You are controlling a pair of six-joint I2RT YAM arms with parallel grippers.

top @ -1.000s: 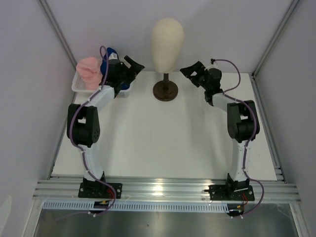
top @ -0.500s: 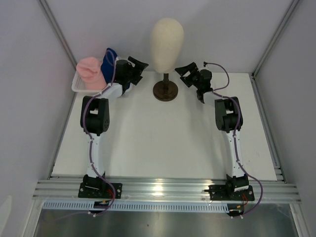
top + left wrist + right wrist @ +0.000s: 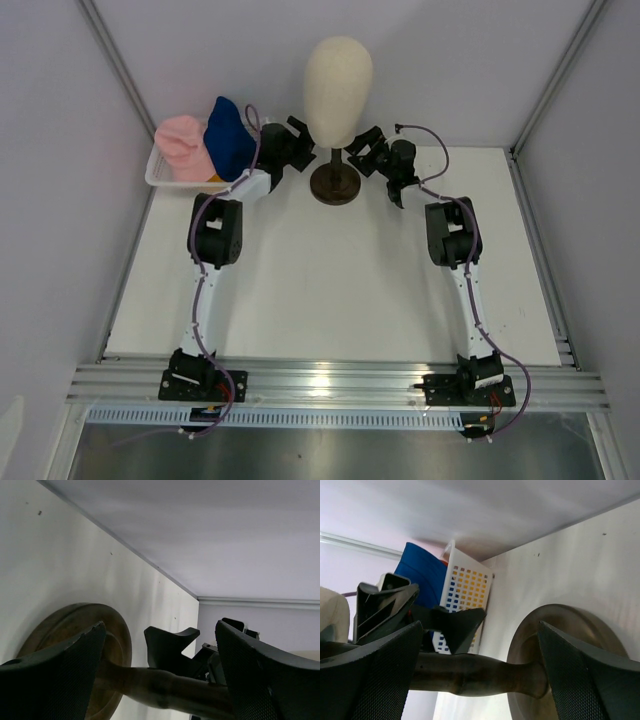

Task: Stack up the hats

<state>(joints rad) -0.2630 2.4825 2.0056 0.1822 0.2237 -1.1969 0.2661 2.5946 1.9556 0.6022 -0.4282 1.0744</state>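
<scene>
the dark blue hat (image 3: pixel 228 135) and pink hat (image 3: pixel 180 145) stand in the white basket (image 3: pixel 160 176) at the desk's (image 3: pixel 330 290) far-left corner, with a sliver of the yellow-orange hat (image 3: pixel 214 178) below. just beside it, mid far edge, the left gripper (image 3: pixel 297 140) and right gripper (image 3: pixel 362 150), both spread and unloaded, straddle the mannequin stand's stem (image 3: pixel 470 672) from opposite sides.

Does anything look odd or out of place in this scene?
Yes. The left pincer and the right pincer both stand open around the post of the dummy head, one from each side, though the task concerns hats. The blue hat and the pink hat sit bunched in the white basket at the far left.
</scene>
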